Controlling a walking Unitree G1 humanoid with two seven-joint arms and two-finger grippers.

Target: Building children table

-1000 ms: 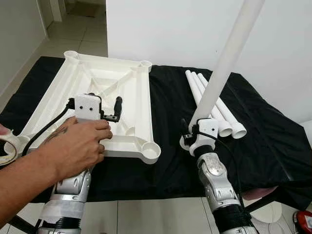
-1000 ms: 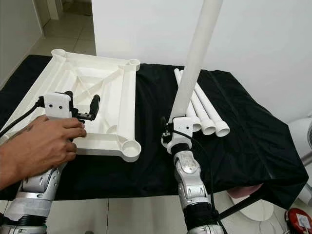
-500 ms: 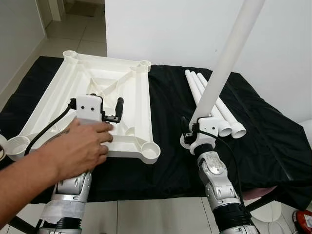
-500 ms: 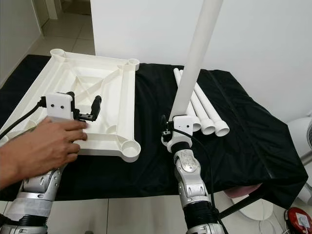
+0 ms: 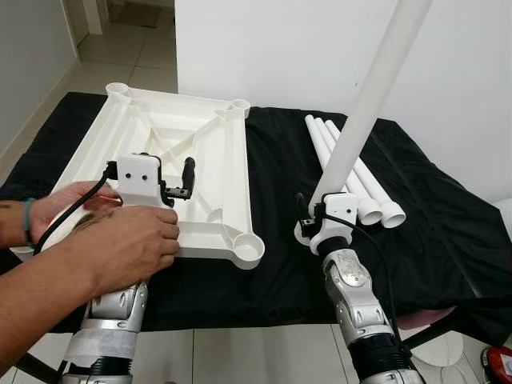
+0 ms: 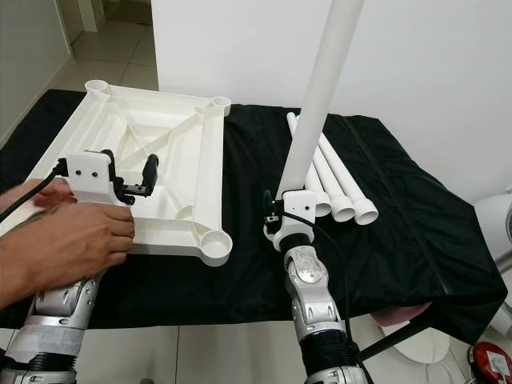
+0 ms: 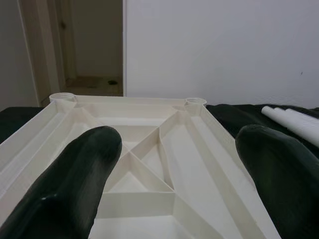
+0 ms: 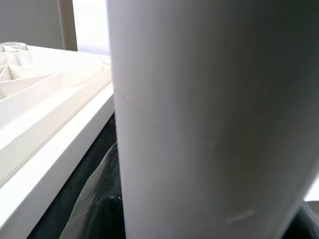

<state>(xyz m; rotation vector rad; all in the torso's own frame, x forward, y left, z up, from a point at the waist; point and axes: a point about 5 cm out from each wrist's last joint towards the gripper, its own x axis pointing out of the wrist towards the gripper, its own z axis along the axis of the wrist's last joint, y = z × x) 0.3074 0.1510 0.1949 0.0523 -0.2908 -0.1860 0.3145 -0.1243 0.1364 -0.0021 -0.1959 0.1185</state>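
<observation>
right gripper (image 5: 314,225), just right of centre in the left eye view, is clamped on the lower end of a white leg tube (image 5: 364,112) that rises steeply to the top edge of the frame, its foot just above the black cloth (image 5: 448,224). left gripper (image 5: 186,178), at centre left, hovers over the upside-down white tabletop (image 5: 238,168) with its fingers (image 7: 79,179) spread and nothing between them; a person's hands (image 5: 120,240) are wrapped around its wrist from the left edge. the tabletop lies ribs-up across the upper left, and each corner socket in view — the near right socket (image 5: 247,250) included — stands empty. three more leg tubes (image 5: 352,172) lie side by side on the cloth at right of centre. by my judgement the build has barely begun: no leg is seated yet, one is lifted and ready, and all four remain to be fitted before the table can be turned upright.
</observation>
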